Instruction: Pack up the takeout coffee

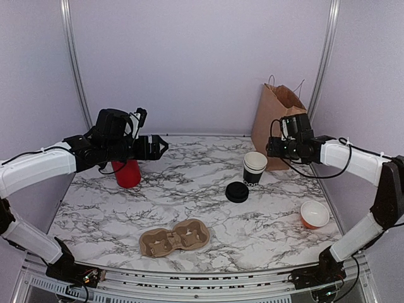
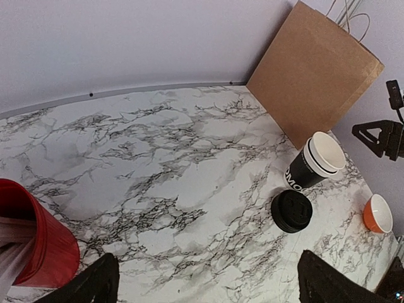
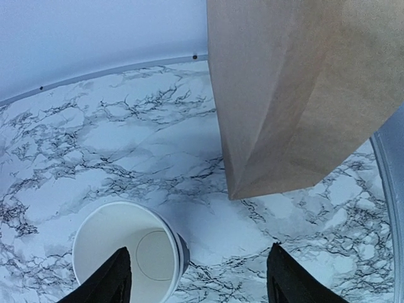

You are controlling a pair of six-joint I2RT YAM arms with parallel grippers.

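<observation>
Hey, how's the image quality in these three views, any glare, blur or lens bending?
Top view: soft even light, faint shadows beside the cup and lid, no glare. Left wrist view: sharp, but the back edge of the table bows, a wide-angle effect. Right wrist view: same bowing; the paper bag is in focus.

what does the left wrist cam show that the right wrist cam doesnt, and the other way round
Only the left wrist view: the red cup, the loose black lid lying on the table beside the coffee cup, the orange bowl, and the white print on the cup's black side.
Only the right wrist view: a look down into the coffee cup, whose white inside is empty, with the right gripper open close by.
Both: the lidless coffee cup, the brown paper bag and the marble table.
</observation>
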